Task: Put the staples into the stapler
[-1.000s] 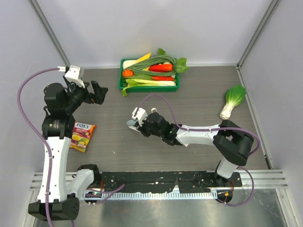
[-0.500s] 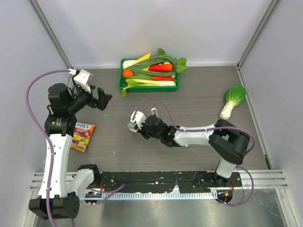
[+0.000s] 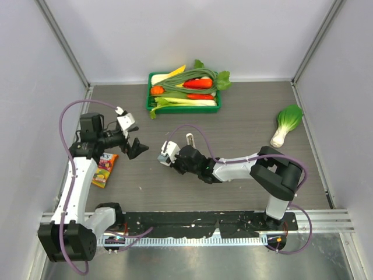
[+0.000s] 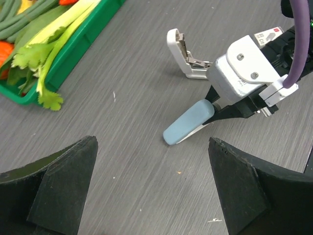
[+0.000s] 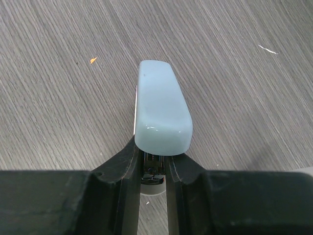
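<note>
The stapler (image 5: 159, 105) is held just above the table with its light blue cap pointing away from my right gripper (image 5: 154, 169), which is shut on its rear end. In the left wrist view the blue cap (image 4: 188, 122) sticks out from under the right wrist, and a white hinged part (image 4: 183, 54) with metal inside juts up behind it. The staples (image 4: 268, 35), a whitish box with red print, peek out behind the right wrist. My left gripper (image 4: 151, 144) hovers open just left of the stapler (image 3: 160, 157), with nothing between its fingers.
A green tray (image 3: 150, 93) of vegetables stands at the back centre. A bok choy (image 3: 287, 123) lies at the right. A colourful candy bag (image 3: 104, 169) lies under the left arm near the left wall.
My left arm has swung down and to the right, bringing its open gripper close to the stapler. The right gripper has shifted slightly with the stapler still in its grip.
</note>
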